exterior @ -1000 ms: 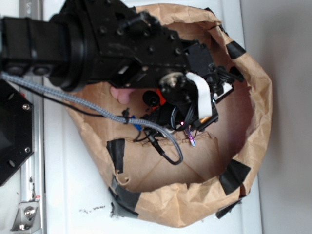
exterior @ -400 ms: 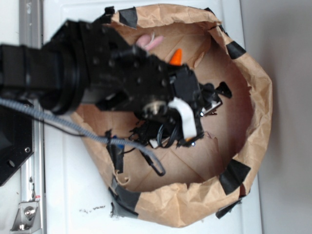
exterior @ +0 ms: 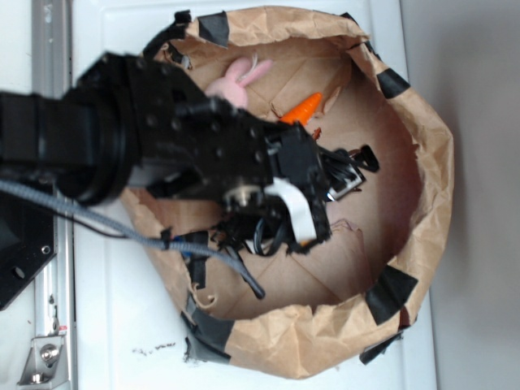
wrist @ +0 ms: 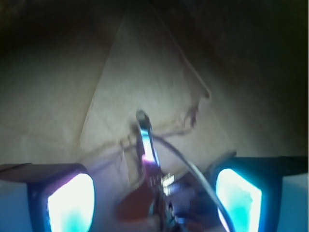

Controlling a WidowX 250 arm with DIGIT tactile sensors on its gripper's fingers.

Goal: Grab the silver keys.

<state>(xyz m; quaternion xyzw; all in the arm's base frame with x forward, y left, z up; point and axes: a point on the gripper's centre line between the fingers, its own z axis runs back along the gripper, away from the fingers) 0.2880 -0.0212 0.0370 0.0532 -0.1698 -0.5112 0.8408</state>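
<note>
The silver keys [wrist: 146,141] lie on the brown paper floor of the bag. In the wrist view one thin key points away from me, with a wire ring and darker bronze pieces beside it. My gripper [wrist: 154,200] is open, and its two glowing pads [wrist: 72,203] stand wide apart on either side of the keys without touching them. In the exterior view the gripper [exterior: 348,173] hangs low inside the bag, and the black arm hides the keys there.
A crumpled brown paper bag [exterior: 422,154] with black tape patches walls in the gripper. A pink plush bunny [exterior: 234,78] and an orange carrot [exterior: 301,108] lie by the bag's far wall. The arm's grey cable [exterior: 122,236] trails over the left rim.
The arm's body has shifted down in the exterior view, uncovering the bunny and the carrot. The gripper has moved down and to the left in that view.
</note>
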